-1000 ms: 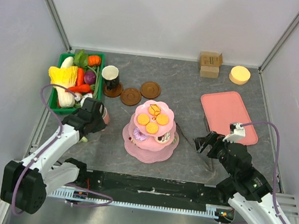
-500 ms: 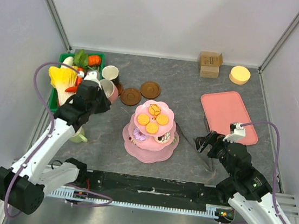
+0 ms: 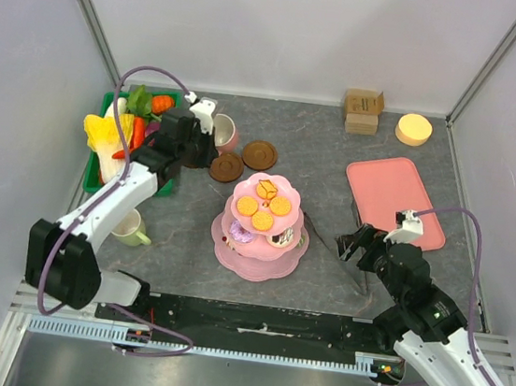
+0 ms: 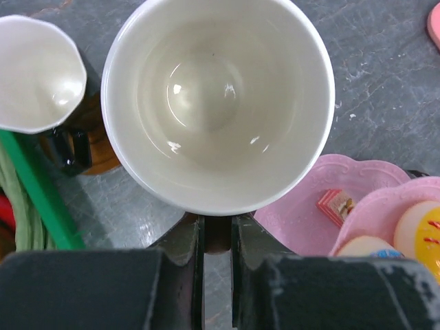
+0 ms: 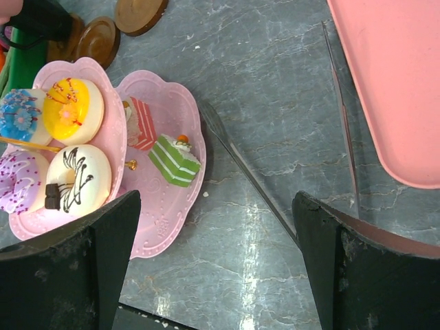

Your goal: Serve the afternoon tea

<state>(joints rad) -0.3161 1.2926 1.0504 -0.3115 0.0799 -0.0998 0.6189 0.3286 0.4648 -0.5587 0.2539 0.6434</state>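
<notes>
Left claw [image 3: 211, 130] grips pink mug [image 3: 226, 135] — near brown saucers [image 3: 226, 166].

Tiered stand [image 3: 261, 226] mid-frame, two saucers [image 3: 226, 166] just up-left of it, a mug [image 3: 225, 132] behind those and beside the veg crate [image 3: 90, 177] at the left edge, second mug [image 3: 131, 229] lower left, tray [image 3: 394, 198] right, boxes [image 3: 362, 110] and disc [image 3: 414, 129] upper right.
</notes>
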